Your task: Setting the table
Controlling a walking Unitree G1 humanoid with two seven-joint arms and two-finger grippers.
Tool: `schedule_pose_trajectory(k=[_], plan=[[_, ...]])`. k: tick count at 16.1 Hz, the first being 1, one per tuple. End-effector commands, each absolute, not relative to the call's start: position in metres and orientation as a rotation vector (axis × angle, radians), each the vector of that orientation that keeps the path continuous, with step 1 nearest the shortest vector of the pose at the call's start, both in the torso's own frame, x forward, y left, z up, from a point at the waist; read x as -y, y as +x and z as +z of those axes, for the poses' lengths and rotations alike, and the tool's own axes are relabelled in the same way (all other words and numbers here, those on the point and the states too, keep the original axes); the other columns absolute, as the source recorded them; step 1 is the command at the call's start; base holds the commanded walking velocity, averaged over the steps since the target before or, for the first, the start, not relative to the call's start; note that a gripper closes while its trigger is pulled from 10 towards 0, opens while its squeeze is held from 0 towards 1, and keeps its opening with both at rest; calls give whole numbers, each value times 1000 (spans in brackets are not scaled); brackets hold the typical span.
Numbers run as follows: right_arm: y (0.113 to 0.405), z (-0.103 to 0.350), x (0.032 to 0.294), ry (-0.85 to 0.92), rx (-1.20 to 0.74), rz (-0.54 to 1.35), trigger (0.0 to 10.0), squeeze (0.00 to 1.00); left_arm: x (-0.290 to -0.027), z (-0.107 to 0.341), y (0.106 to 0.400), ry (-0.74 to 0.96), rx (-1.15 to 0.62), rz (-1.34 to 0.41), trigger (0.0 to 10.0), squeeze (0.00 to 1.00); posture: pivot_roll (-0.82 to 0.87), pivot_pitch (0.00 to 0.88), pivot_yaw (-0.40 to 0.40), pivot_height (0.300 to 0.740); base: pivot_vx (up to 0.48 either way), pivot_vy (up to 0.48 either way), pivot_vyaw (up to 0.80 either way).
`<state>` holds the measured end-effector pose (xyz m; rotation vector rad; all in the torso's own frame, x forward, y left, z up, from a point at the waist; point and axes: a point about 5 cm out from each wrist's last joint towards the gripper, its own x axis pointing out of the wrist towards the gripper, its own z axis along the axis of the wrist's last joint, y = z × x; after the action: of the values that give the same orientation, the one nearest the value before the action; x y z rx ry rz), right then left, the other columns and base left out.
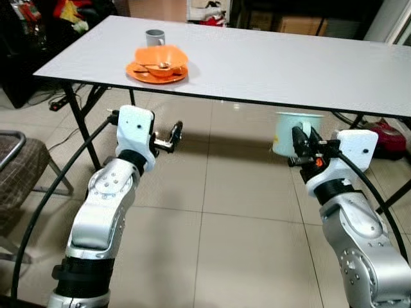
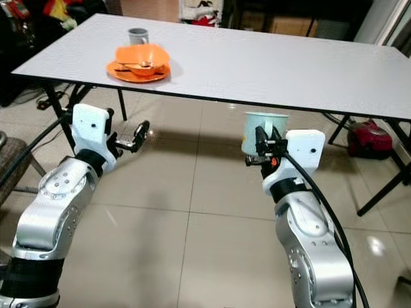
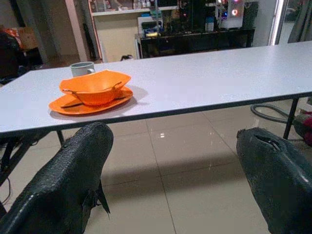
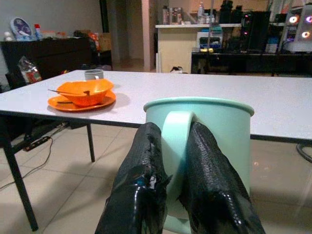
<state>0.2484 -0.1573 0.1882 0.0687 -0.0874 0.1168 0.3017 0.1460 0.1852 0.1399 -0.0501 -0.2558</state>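
Note:
A pale green mug (image 1: 288, 132) is held up in front of the white table (image 1: 270, 64), higher than its top, and my right gripper (image 1: 303, 144) is shut on its handle (image 4: 176, 146). On the table's far left an orange bowl (image 1: 162, 60) with a spoon in it rests on an orange plate (image 1: 156, 74), and a grey cup (image 1: 155, 38) stands behind them. Higher than the tabletop, in front of the plate, my left gripper (image 1: 174, 133) is held open with nothing between its fingers (image 3: 68, 185).
Black table legs (image 1: 80, 115) and cables stand under the table's left end. A chair (image 1: 19, 167) is at my left, a red object (image 1: 388, 136) lies on the tiled floor at the right. Shelves and a dark cabinet line the far wall.

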Motion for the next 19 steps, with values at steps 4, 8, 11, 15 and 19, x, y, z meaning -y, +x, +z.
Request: schedule_pose_trajectory(k=[4, 8, 11, 15, 19], plan=[[250, 191, 158, 40, 104, 117, 10000, 0, -144, 187, 301, 134, 59, -274, 10000, 0, 36, 0, -13, 740, 129, 0, 0], [249, 190, 159, 39, 102, 117, 10000, 0, -144, 185, 300, 127, 52, -281, 10000, 0, 40, 0, -17, 740, 301, 0, 0], [250, 190, 158, 40, 99, 125, 10000, 0, -145, 185, 299, 119, 51, -281, 10000, 0, 45, 0, -23, 740, 328, 0, 0], [249, 189, 158, 37, 98, 132, 10000, 0, -145, 184, 298, 115, 51, -279, 10000, 0, 44, 0, -26, 740, 339, 0, 0], [249, 189, 159, 37, 97, 134, 10000, 0, -146, 184, 298, 111, 49, -277, 10000, 0, 44, 0, -27, 740, 339, 0, 0]])
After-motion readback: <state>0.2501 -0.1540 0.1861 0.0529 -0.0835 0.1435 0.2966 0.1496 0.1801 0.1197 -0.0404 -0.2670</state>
